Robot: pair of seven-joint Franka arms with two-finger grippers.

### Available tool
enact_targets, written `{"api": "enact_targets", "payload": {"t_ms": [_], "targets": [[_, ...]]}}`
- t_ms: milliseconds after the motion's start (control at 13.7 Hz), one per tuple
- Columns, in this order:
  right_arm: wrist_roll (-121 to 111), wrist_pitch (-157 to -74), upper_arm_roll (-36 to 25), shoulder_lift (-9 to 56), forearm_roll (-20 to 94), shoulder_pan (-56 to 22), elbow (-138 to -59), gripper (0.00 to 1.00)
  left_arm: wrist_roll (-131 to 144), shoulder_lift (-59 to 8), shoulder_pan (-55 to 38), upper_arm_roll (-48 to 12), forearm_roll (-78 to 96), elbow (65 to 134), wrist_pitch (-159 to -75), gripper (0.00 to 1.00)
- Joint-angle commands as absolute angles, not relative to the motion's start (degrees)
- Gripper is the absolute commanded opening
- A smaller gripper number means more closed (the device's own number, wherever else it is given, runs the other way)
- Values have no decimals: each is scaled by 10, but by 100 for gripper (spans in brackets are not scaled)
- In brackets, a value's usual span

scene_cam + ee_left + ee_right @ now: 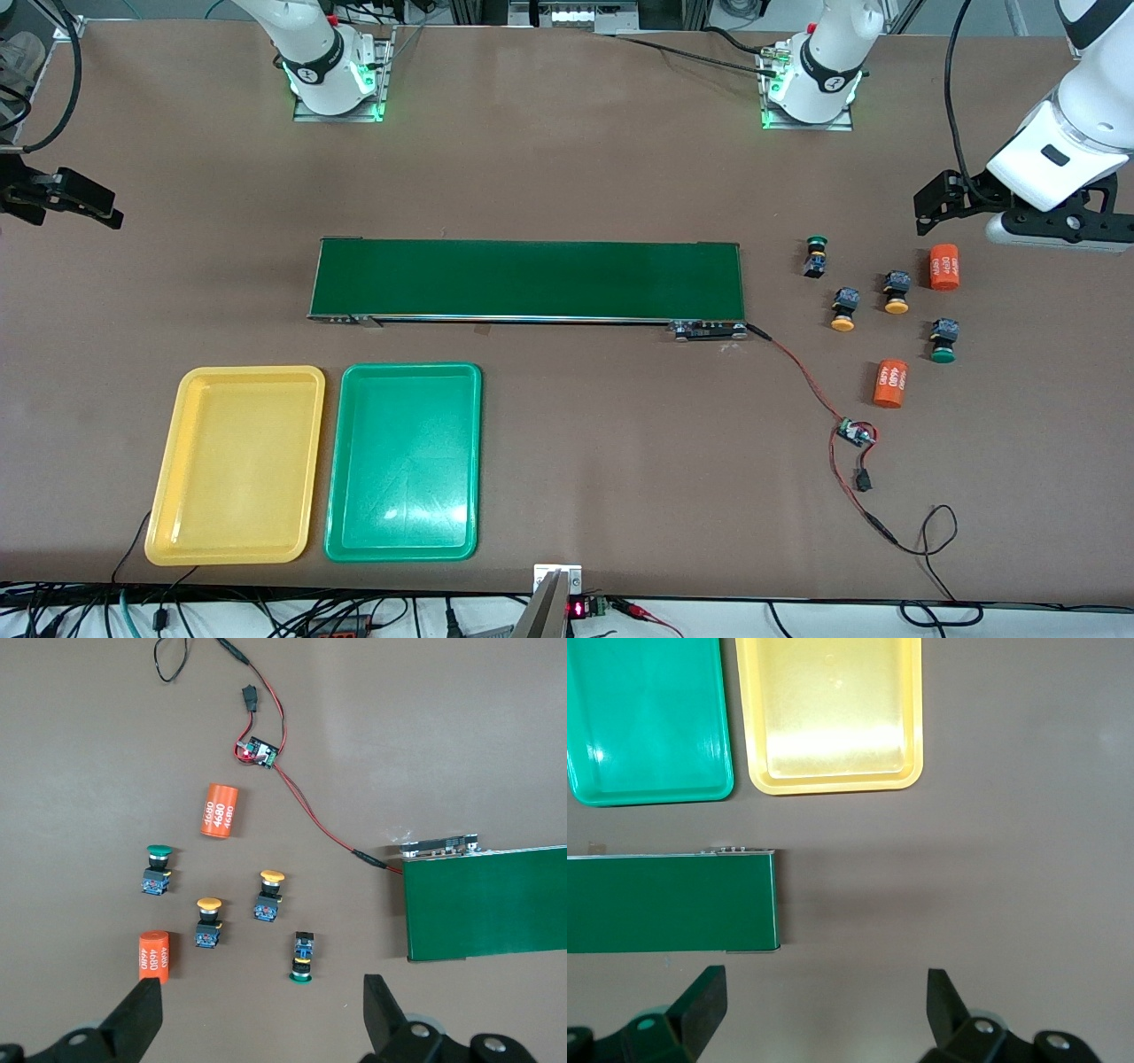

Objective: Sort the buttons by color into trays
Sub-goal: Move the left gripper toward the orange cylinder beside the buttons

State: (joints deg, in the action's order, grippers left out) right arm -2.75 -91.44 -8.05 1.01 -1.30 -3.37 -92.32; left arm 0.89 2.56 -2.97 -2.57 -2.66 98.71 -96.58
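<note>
Four buttons lie on the table off the conveyor's end, toward the left arm's end. A green-capped button [816, 255] [302, 958] is closest to the belt. Two yellow-capped ones [843, 309] [897, 292] [269, 895] [209, 923] lie between it and the second green one [943, 341] [159, 870]. My left gripper [935, 202] [261, 1010] hangs open and empty over the table beside this cluster. The yellow tray [235, 465] [833, 713] and the green tray [403, 461] [647, 718] lie side by side, both empty, nearer the camera than the belt. My right gripper [97, 204] [826, 1005] hangs open over bare table at the right arm's end.
A long dark-green conveyor belt [527, 279] [487, 904] [669, 902] crosses the middle. Two orange cylinders with white print [944, 267] [891, 383] lie among the buttons. A red-and-black wire with a small circuit board [855, 434] [257, 750] runs from the belt's end toward the camera.
</note>
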Motion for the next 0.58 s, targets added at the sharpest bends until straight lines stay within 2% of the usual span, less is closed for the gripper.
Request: {"api": "enact_targets", "payload": {"t_ms": [0, 511], "targets": [[-33, -919, -80, 6, -18, -33, -928, 100, 1, 16, -33, -23, -32, 967, -952, 100], [-34, -919, -80, 6, -18, -33, -929, 100, 5, -13, -33, -23, -31, 959, -949, 100]]}}
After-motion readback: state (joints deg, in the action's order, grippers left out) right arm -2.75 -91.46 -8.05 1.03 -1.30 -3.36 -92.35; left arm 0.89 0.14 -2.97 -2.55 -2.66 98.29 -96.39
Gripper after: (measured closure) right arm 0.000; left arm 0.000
